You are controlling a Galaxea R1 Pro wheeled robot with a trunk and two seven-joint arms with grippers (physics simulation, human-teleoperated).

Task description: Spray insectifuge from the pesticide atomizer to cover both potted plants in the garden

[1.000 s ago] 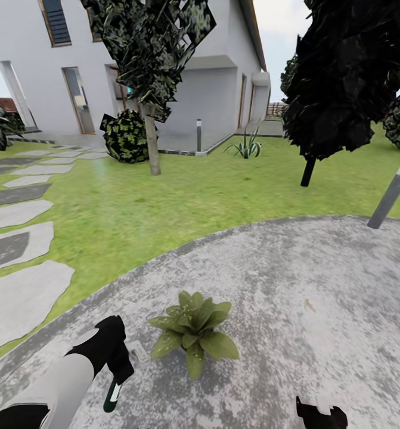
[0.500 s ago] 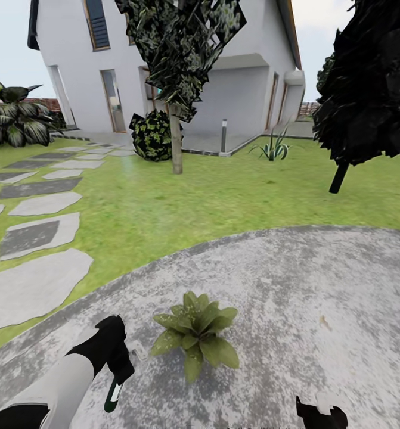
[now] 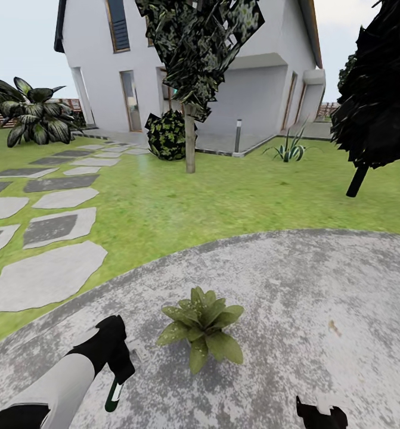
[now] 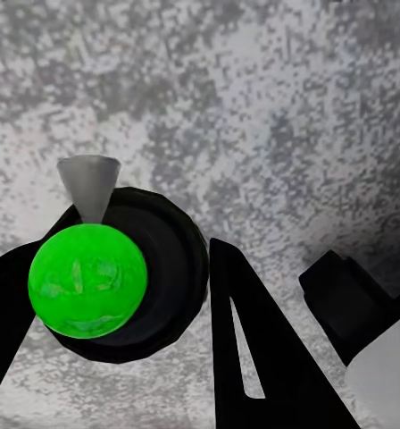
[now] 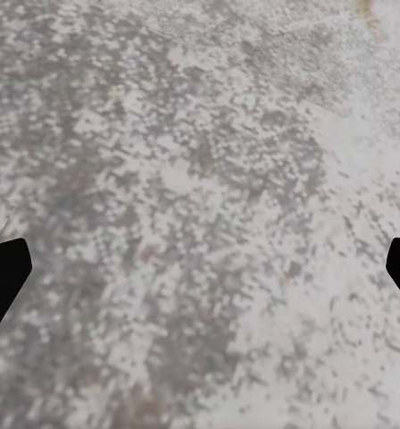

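Pesticide atomizer (image 3: 112, 394) hanging from lowered left end effector (image 3: 117, 370).

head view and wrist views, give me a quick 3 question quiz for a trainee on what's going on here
1. True or false: the left gripper holds the pesticide atomizer, the bottle hanging down below its fingers.
2. Multiple choice: the potted plant in front of the robot stands on
A. the lawn
B. a stepping stone
C. the grey stone patio
3. Fill the gap: in the right wrist view the two dark fingertips sit at opposite edges with bare stone between them, so the right gripper is ____.

Key
1. True. The left wrist view shows the atomizer's round green end between the dark fingers.
2. C
3. open
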